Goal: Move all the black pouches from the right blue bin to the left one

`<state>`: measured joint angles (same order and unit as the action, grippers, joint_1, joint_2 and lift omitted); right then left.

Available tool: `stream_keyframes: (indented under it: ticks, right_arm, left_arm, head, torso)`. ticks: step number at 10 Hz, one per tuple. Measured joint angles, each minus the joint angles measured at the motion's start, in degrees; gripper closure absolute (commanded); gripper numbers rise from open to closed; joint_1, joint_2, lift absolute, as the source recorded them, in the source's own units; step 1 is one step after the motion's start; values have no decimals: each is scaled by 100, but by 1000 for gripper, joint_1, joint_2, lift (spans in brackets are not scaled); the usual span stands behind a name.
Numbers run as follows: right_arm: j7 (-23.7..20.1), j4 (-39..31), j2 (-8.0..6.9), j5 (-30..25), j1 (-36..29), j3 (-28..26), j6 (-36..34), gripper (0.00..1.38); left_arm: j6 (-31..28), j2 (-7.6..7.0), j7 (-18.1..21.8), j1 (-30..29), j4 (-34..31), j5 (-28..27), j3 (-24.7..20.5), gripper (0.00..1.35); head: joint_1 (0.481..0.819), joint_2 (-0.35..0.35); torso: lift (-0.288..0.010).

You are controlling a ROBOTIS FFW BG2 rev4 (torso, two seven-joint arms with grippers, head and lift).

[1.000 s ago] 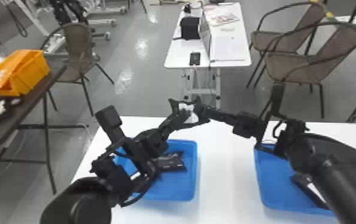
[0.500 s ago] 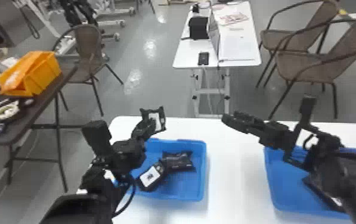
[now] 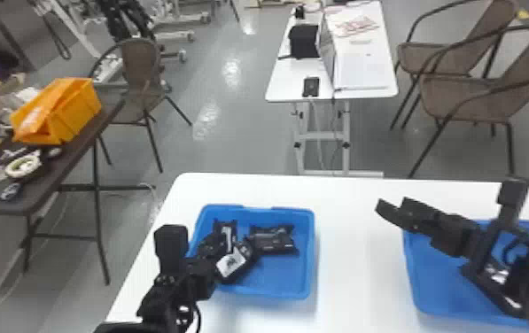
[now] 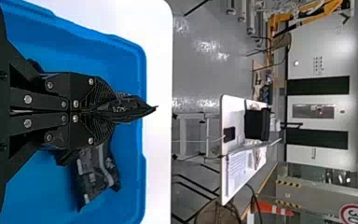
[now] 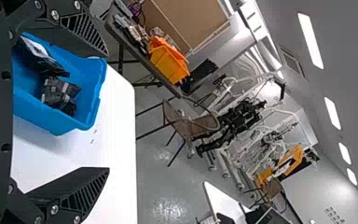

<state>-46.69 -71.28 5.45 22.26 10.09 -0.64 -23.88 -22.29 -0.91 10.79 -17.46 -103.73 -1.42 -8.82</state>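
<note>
The left gripper (image 4: 113, 110) is clenching a black pouch (image 4: 133, 111) by its edge, and the jaws are hanging over the left blue bin (image 3: 276, 276). Beneath and beside them, a white-labelled pouch (image 3: 232, 262) and another pouch (image 3: 272, 240) are lying in that bin. If the crinkled film is clinging as the jaws part, the pouch could drag sideways or settle against the rim. Farther out, across the tabletop (image 3: 356, 261), the right gripper (image 5: 107, 112) is holding its jaws apart, empty, near the right blue bin (image 3: 436, 279); dipping in tilted, they could catch its wall. The right arm is covering much of that bin, so whether pouches are remaining there is hard to tell.
</note>
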Motion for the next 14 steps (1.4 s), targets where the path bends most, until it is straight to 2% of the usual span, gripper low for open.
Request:
stream_keyframes:
  ticks: [1,2,3,4,6,8,9,11,14]
  right_arm:
    - [3,-32,14,-65,-44,-5,-32,160]
    - [2,-72,18,-144,-55,-6,-58,160]
    - [2,-132,25,-244,-59,-12,-87,160]
    - [37,-246,32,-422,-109,-60,-123,160]
    - [415,-599,1,-624,-474,-276,-137,160]
    - [485,-774,-56,-887,-863,-705,-77,160]
    - [552,-846,-61,-1085,-1016,-950,-54,160]
    - [856,-977,-69,-1363,-1294,-1382,-47,162]
    - [1493,-1028,-71,-1594,-1440,-1737,-75,162]
  left_arm:
    - [3,-49,2,1,99,30,79,691]
    - [91,-46,46,10,127,59,79,139]
    - [330,-22,72,12,122,43,29,16]
    - [633,16,47,7,98,20,-44,159]
    - [1279,87,-43,-37,-24,9,-354,279]
    - [1749,90,-42,-67,-159,259,-618,295]
    - [1877,91,-49,-69,-222,448,-645,295]
    - [1968,91,-65,-70,-323,814,-607,295]
    - [1937,91,-68,-98,-375,997,-537,295]
  head:
    - [695,195]
    - [695,189]
    - [695,189]
    - [695,189]
    - [695,192]
    - [695,188]
    - [695,162]
    - [695,110]
    - [695,39]
  torso:
    - [10]
    - [10]
    - [10]
    - [10]
    - [10]
    - [10]
    - [10]
    - [10]
    - [10]
